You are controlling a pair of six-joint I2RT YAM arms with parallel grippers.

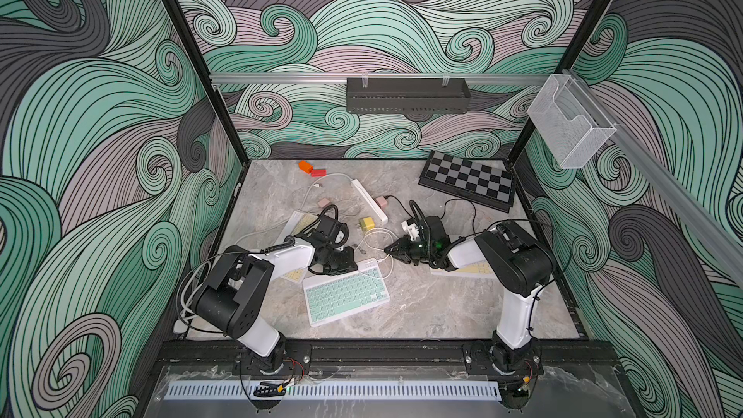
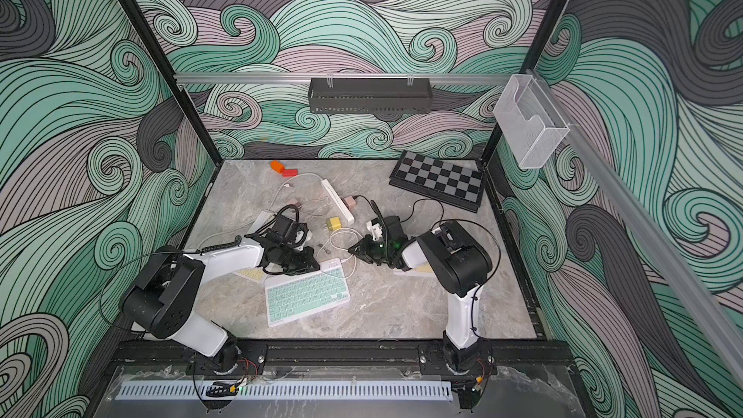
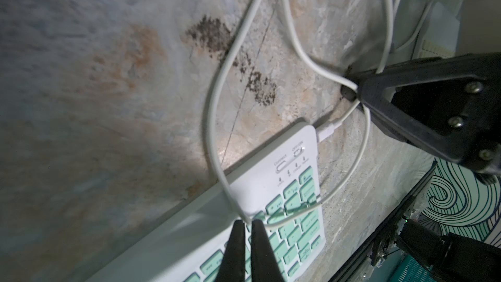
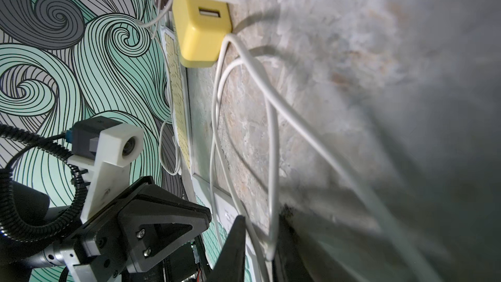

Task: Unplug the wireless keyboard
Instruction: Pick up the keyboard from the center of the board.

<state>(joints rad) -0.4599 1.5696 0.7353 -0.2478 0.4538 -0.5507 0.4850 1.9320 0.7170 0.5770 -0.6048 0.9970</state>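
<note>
The wireless keyboard (image 1: pixel 345 293) (image 2: pixel 307 293), white with mint keys, lies flat at the middle front of the table. A white cable (image 3: pixel 217 99) (image 4: pixel 217 104) loops over its far edge. The cable's connector (image 3: pixel 326 130) sits in the keyboard's far right corner. My left gripper (image 1: pixel 353 265) (image 2: pixel 315 265) (image 3: pixel 246 223) is shut, tips down on the keyboard's far edge. The cable bends sharply right at those tips; I cannot tell if it is pinched. My right gripper (image 1: pixel 388 251) (image 2: pixel 350 250) (image 3: pixel 352 90) (image 4: pixel 260 218) is shut on the cable a short way from the connector.
A yellow charger (image 1: pixel 366 223) (image 4: pixel 200 39), a white power strip (image 1: pixel 369 201) and a pink adapter (image 1: pixel 381 202) lie behind the cable loop. A chessboard (image 1: pixel 468 180) sits back right, orange and red blocks (image 1: pixel 309 168) back left. A yellow keyboard (image 1: pixel 470 269) lies under the right arm.
</note>
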